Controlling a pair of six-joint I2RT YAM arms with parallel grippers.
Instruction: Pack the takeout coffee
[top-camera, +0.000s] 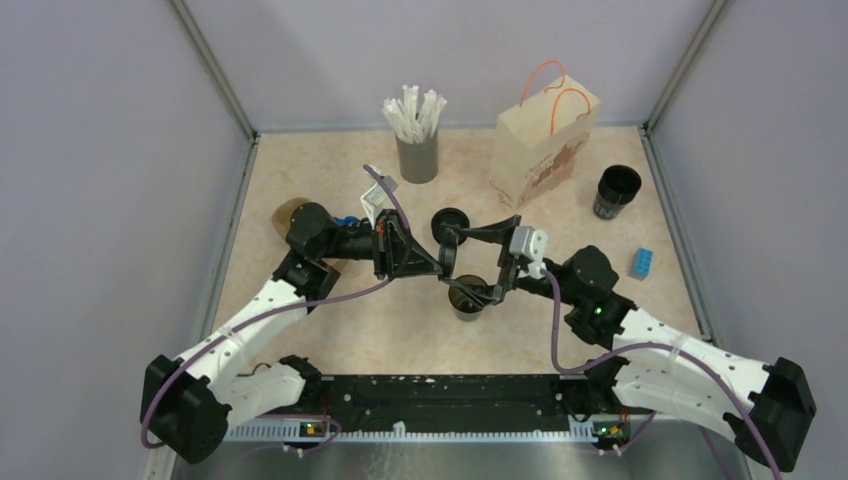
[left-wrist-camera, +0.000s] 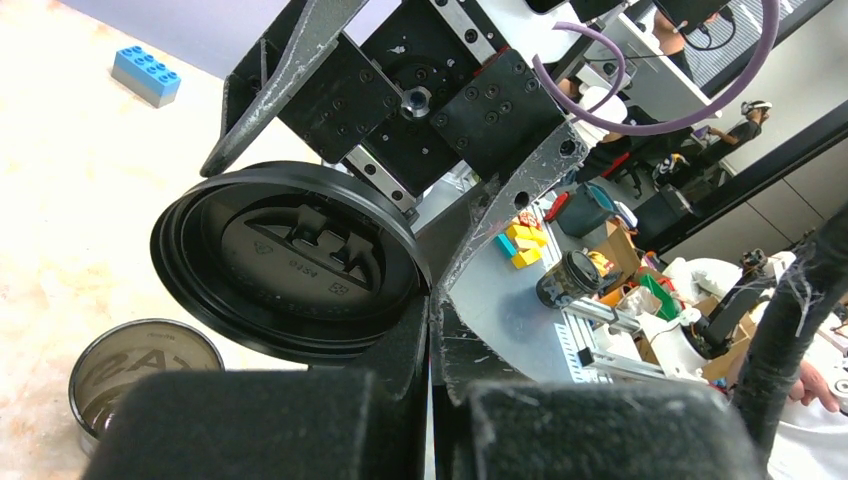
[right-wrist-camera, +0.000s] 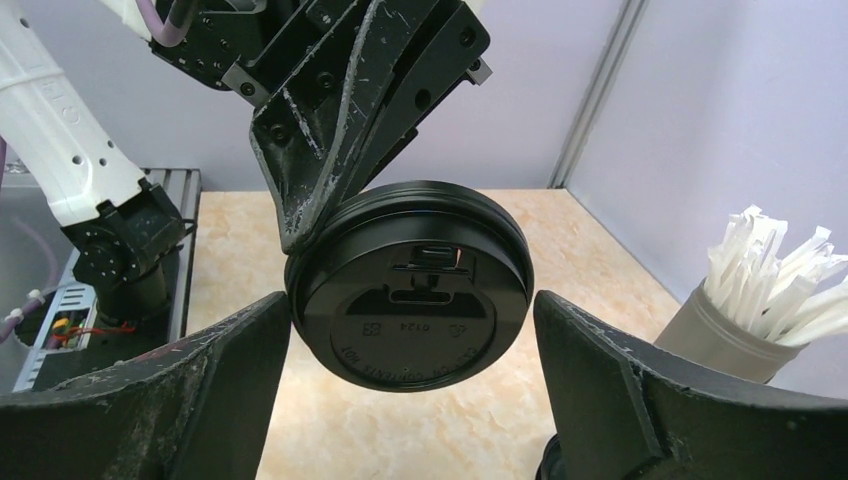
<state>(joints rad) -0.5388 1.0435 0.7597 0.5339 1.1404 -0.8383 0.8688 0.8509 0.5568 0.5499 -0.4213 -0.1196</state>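
The table (top-camera: 320, 170) is carrying everything, and only the top view is showing it whole. A paper bag (top-camera: 540, 140) with orange handles is standing at the back, and a grey straw holder (top-camera: 417, 155) is standing to its left. The takeout coffee (top-camera: 617, 192), a black cup with pale print, is standing upright and uncovered to the right of the bag. It is sitting well apart from both pincers, and neither wrist view is catching it.

A second dark cup (top-camera: 466, 300) is sitting near the middle, under the meeting arms. The left wrist view is looking down into its open mouth.

The black lid (right-wrist-camera: 420, 260) is hanging in the air. The left wrist view is showing the left pincer (left-wrist-camera: 430, 335) clamping the lid's rim, with the hollow underside facing that camera. The right wrist view is showing the lid's top face instead. There the right pincer (right-wrist-camera: 412, 305) is gaping wide, one finger on either side of the lid. Whether the nearer finger is touching the rim, I cannot tell.

A blue brick (top-camera: 641, 263) is lying near the table's right edge.
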